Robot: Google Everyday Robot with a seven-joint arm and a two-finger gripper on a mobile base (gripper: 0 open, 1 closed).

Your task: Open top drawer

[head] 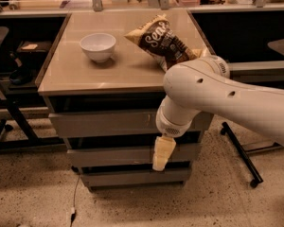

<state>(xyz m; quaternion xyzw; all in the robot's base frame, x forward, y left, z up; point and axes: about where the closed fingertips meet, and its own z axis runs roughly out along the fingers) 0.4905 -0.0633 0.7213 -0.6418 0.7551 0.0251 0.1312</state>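
The top drawer (104, 123) is the wide grey flat front just under the tabletop, with small light scratches right of centre. It looks closed. Two narrower grey drawers (113, 156) sit below it. My gripper (163, 153) hangs from the white arm (213, 96) in front of the cabinet's right side. Its cream-coloured fingers (164, 150) point down, below the top drawer and over the middle drawer's front.
A white bowl (98, 46) and a brown snack bag (163, 40) lie on the tabletop (71, 72). A chair base with castors (241, 160) stands to the right. Black stand legs (9, 122) are on the left. A cable (75, 197) trails on the speckled floor.
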